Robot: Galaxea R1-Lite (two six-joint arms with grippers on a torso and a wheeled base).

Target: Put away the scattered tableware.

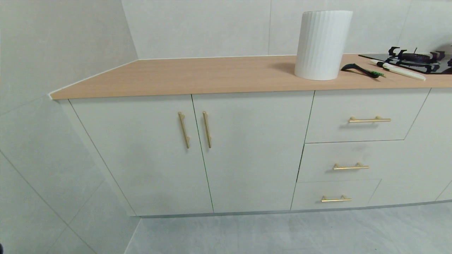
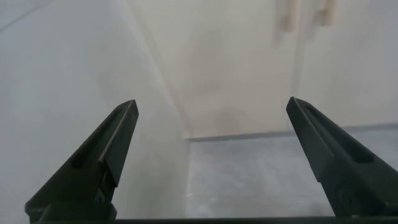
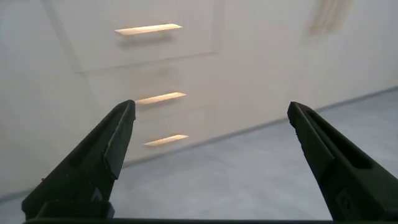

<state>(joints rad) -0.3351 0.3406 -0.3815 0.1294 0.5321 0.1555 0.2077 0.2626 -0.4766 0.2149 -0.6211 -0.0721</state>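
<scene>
Black utensil (image 1: 360,70) and white knife (image 1: 400,70) lie beside the ribbed canister (image 1: 323,44), probably their holder. Left gripper (image 2: 212,104) and right gripper (image 3: 211,106) gape empty, ready to grasp.

Soft, even bright light from above, faint shadow beside cylinder (image 1: 323,44) on table (image 1: 176,76), handles (image 3: 148,29) glaring in my right wrist view
</scene>
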